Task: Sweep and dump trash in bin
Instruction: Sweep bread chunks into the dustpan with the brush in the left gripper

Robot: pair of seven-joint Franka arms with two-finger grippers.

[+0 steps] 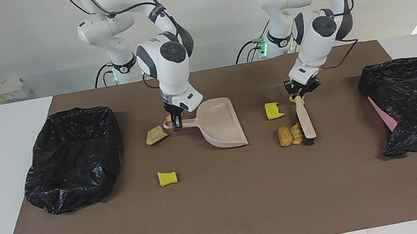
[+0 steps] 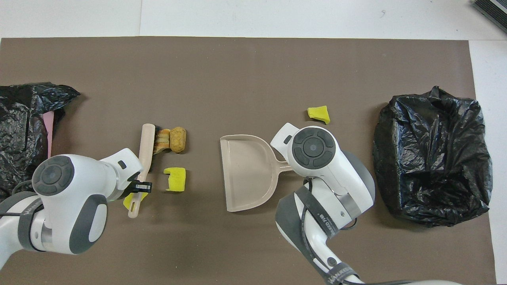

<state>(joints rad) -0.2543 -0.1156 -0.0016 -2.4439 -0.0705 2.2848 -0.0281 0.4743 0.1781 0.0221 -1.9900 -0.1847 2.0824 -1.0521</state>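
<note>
My left gripper (image 1: 298, 95) is shut on the handle of the beige brush (image 1: 306, 119), whose bristles press a striped brown lump (image 1: 296, 133) against another brown lump (image 1: 284, 136). A yellow sponge (image 1: 273, 110) lies beside the brush, and a second yellow bit (image 2: 128, 201) peeks out under the left gripper (image 2: 139, 186). My right gripper (image 1: 176, 124) is shut on the handle of the beige dustpan (image 1: 221, 127), which rests on the mat with its mouth toward the brush. A tan lump (image 1: 156, 135) and a yellow sponge (image 1: 167, 178) lie on the handle side. A bin (image 1: 74, 158) lined with a black bag stands at the right arm's end.
A crumpled black bag (image 1: 416, 102) with a pink edge showing lies at the left arm's end of the brown mat (image 1: 226, 217). In the overhead view the right arm covers the dustpan handle (image 2: 286, 168) and the trash near it.
</note>
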